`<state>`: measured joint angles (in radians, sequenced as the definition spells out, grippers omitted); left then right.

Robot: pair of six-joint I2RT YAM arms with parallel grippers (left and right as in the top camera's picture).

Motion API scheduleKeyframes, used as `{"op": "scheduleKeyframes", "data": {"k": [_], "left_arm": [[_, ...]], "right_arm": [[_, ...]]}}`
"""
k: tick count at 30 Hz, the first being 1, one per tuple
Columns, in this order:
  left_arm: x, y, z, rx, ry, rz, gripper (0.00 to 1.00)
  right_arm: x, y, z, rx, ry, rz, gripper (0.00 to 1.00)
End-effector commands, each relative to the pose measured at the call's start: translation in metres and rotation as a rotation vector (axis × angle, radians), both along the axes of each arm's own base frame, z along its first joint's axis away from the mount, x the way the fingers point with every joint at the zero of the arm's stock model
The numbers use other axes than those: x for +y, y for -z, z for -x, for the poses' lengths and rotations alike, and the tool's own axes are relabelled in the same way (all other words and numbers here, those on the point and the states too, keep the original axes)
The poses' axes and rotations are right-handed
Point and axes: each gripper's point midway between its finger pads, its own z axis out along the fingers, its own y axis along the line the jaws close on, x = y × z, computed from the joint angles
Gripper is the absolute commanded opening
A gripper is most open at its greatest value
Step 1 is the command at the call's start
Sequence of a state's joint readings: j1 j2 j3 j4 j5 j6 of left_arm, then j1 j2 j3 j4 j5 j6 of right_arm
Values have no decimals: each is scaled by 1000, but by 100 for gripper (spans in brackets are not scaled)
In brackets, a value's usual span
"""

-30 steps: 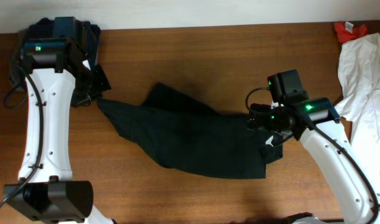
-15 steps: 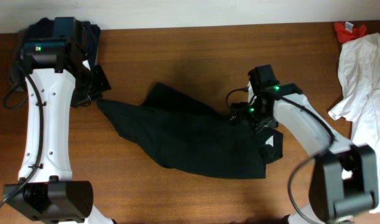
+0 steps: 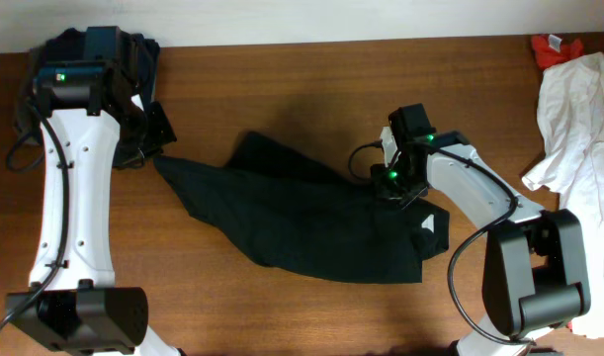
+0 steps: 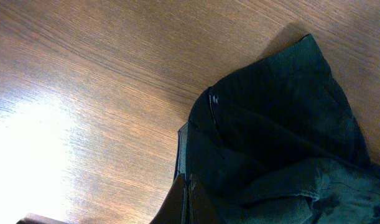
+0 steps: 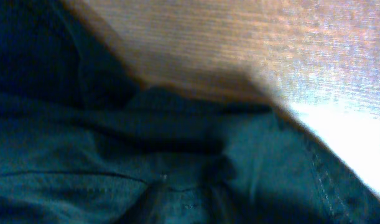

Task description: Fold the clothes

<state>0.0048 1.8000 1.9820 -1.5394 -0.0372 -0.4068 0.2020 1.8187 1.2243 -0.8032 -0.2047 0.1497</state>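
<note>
Grip: left claw (image 3: 155, 155) clenched on black garment (image 3: 302, 222) corner; right claw (image 3: 387, 184), wrist bent inward, state unclear.

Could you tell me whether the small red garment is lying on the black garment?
No, the red garment lies at a corner of the table, apart from the black garment.

No text, brand, number or sign can be read in any view. A small white tag (image 3: 427, 223) is seen on the black garment (image 3: 311, 222), at its 3 o'clock side, but nothing on it can be made out.
</note>
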Motion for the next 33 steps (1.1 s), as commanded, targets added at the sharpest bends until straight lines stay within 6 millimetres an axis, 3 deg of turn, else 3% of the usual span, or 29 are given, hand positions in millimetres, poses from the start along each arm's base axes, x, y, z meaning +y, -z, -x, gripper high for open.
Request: {"op": "scheduleKeyframes", "data": {"k": [1,7,11,13,15,16,19,22,26,29,33], "left_arm": [[2,-6,1,-20,13,-18,1],[2,-6,1,-20,13,-18,1],[2,-12,9,-16,13,-18,1],[2,-27,15,-61,12,-18,1],[2,-56,23,-155,11,-19,1],[2,-85,32,-248,11,-20,1],[2,-135,54,-416,3,-18,1],[1,-196,92,-630,-11,-8,1],[1,-252,141,-845,-12,-8,1],[1,-278,171,-959,-12,-8,1],[1,-287,180,-998,-13,-8,1]], "right_arm": [[3,-24,-16,-32,2,-18,4],[0,-72,-24,-39,7,8,4],[-5,-133,-15,-74,37,10,4],[-8,-166,-7,-131,43,7,4],[-16,-209,4,-221,78,14,4],[-25,-248,18,-318,115,16,4],[-31,-304,46,-471,122,-20,4],[-40,-355,81,-615,155,-61,4],[-50,-394,116,-720,197,-93,4],[-54,-414,131,-767,217,-113,4],[-62,-430,141,-816,267,-111,4]]}}
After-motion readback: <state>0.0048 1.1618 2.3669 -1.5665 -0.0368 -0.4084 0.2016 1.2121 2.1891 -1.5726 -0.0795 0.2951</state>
